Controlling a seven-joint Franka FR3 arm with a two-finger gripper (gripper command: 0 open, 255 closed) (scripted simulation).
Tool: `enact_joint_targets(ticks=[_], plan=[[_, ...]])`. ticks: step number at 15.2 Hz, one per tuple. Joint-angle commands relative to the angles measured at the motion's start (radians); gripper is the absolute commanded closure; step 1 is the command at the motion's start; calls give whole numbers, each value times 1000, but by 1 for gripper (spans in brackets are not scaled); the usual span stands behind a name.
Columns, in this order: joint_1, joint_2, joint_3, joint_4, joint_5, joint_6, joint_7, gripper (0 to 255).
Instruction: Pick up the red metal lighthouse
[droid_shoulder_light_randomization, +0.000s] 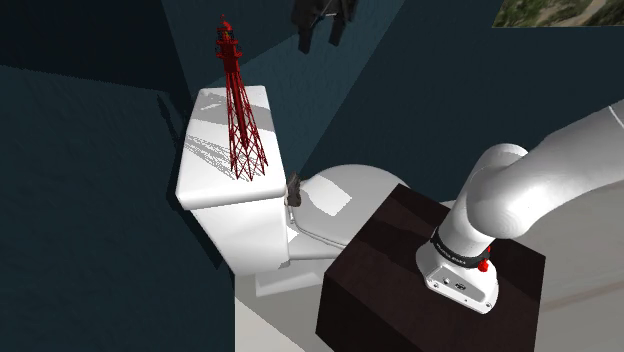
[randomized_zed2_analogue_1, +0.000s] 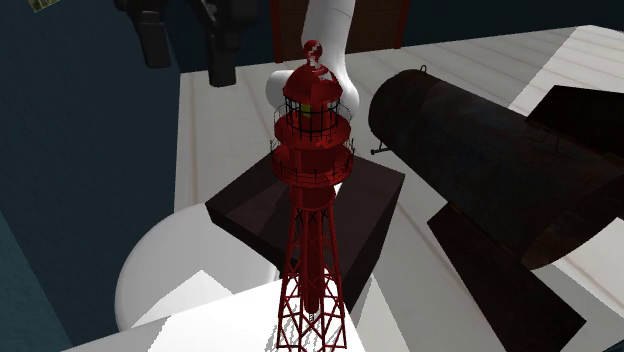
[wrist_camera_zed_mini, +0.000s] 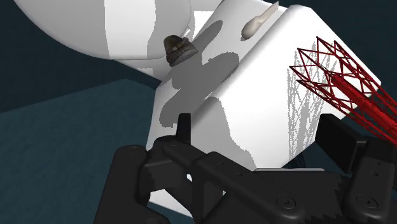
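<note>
Red open-lattice tower lighthouse (droid_shoulder_light_randomization: 240, 110) upright on smooth white tank lid (droid_shoulder_light_randomization: 210, 175), toward its bowl-side edge. Black gripper (droid_shoulder_light_randomization: 320, 40) fingers apart, empty.

So the gripper (wrist_camera_zed_mini: 261, 130) has its black fingers spread wide, with just the white toilet tank (wrist_camera_zed_mini: 254, 76) showing between them. The red lattice lighthouse (wrist_camera_zed_mini: 334, 73) stands on the tank's top, over by one finger. There's a small dark hinge (wrist_camera_zed_mini: 179, 49) next to the white bowl (wrist_camera_zed_mini: 108, 25).

The lighthouse (droid_shoulder_light_randomization: 238, 110) stands upright on the tank lid (droid_shoulder_light_randomization: 208, 178), near the edge facing the bowl (droid_shoulder_light_randomization: 350, 190). The stand (droid_shoulder_light_randomization: 400, 262) sits past the bowl; the gripper (droid_shoulder_light_randomization: 322, 38) hangs above.
</note>
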Motion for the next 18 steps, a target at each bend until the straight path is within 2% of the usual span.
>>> enact_joint_targets(ticks=[1, 8, 14, 18], plan=[[7, 49, 26, 63, 8, -4, 28, 0], [32, 239, 131, 326, 4, -39, 143, 0], [69, 440, 229, 612, -58, -104, 252, 0], [66, 396, 218, 505, -39, -36, 241, 0]])
